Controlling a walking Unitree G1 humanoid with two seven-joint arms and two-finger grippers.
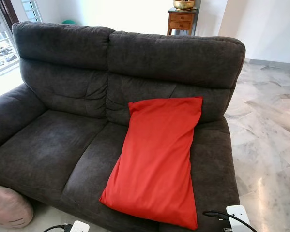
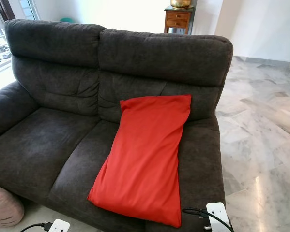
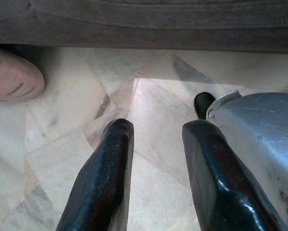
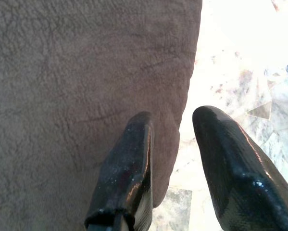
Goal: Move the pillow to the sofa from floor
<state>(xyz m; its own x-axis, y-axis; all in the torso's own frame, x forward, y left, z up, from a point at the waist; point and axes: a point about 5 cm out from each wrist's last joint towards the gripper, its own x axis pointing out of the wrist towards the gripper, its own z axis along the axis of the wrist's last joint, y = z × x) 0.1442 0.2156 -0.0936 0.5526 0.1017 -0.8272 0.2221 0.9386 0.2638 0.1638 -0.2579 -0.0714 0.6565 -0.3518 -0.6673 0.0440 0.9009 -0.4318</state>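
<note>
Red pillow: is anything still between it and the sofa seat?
Nothing visible. The red pillow already lies on the sofa, on its right seat, leaning against the backrest. Both grippers hang open, low by the floor.

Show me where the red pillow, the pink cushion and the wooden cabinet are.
red pillow (image 1: 157, 159): left eye view, middle of its cover.
pink cushion (image 1: 7, 207): left eye view, its rounded top, on the floor.
wooden cabinet (image 1: 181, 20): left eye view, its drawer front.
</note>
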